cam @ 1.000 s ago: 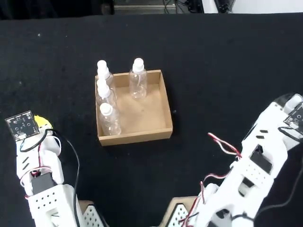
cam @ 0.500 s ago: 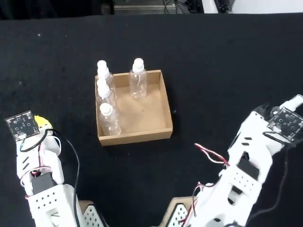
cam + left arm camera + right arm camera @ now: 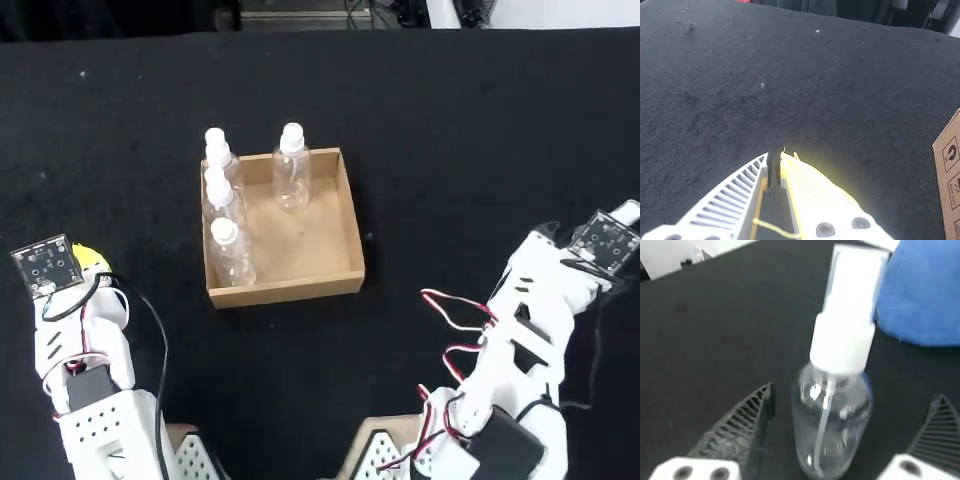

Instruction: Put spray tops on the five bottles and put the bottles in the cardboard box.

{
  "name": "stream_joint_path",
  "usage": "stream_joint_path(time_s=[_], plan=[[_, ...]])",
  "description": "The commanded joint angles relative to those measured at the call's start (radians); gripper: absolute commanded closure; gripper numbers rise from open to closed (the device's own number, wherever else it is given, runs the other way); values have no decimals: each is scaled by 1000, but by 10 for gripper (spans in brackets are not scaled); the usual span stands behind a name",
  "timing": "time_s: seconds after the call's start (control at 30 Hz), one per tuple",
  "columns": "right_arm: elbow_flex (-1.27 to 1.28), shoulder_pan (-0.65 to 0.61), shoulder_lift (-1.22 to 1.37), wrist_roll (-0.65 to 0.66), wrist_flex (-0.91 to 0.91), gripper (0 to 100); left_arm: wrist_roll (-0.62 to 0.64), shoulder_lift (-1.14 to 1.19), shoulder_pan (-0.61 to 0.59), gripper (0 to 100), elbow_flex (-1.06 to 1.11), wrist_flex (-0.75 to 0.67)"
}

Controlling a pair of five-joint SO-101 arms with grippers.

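Bottles (image 3: 291, 170), four and all capped, stand in the cardboard box (image 3: 290, 290) in the high view. Left wrist view: your left jaws are closed on nothing. Right wrist view: the fifth bottle (image 3: 832, 430) stands upright between your right jaws, spread wide and not touching it — this arm is nearer.

text: none legible | signs: black boxed pictograms (image 3: 951, 151) on cardboard box (image 3: 946, 200) side, right frame edge | meaning: unclear
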Motion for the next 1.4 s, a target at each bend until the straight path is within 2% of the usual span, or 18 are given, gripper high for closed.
stream_joint_path(time_s=[0.0, 0.53, 0.8, 0.9, 1.17, 1.23, 1.37], plan=[[-1, 11, 13, 0, -157, 581, 6, -9, 12, 970, 22, 2], [-79, 18, 186, 0, -198, 581, 6, -9, 12, 970, 22, 3], [-21, 17, 191, 18, -404, 582, 6, -9, 12, 970, 22, 2], [-18, 12, 196, 55, -384, 582, 6, -9, 12, 970, 22, 2], [-24, 20, 196, 57, -301, 585, 6, -9, 12, 970, 22, 5], [-24, 20, 196, 61, -288, 631, 6, -9, 12, 970, 22, 5], [-18, 23, 196, 63, -288, 796, 6, -9, 12, 970, 22, 5]])
